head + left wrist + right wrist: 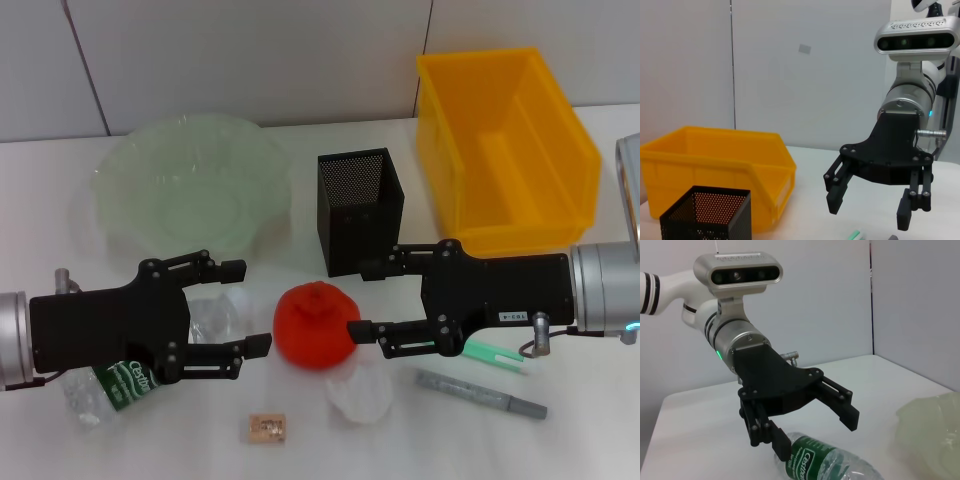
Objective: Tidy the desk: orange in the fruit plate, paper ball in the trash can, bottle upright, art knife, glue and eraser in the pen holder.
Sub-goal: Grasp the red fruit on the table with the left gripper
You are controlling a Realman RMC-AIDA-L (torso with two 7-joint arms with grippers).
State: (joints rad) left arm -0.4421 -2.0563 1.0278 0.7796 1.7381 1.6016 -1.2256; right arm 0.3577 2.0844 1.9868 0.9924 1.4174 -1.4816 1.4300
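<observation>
The orange (317, 325) sits mid-table between both grippers. My left gripper (250, 307) hovers open to its left, above the lying clear bottle (110, 385) with a green label. On the orange's right, my right gripper (362, 300) is open too. A white paper ball (362, 392) lies just in front of the orange and a small tan eraser (265, 427) near the front edge. A grey pen-shaped stick (480, 393) and a green-and-white piece (495, 355) lie under the right arm; which is knife or glue I cannot tell. The right wrist view shows the left gripper (816, 434) over the bottle (830, 465).
The pale green fruit plate (190, 185) stands at the back left, the black mesh pen holder (360, 210) behind the orange, and the yellow trash bin (505, 150) at the back right. The left wrist view shows the right gripper (869, 212), the bin (715, 160) and the holder (705, 215).
</observation>
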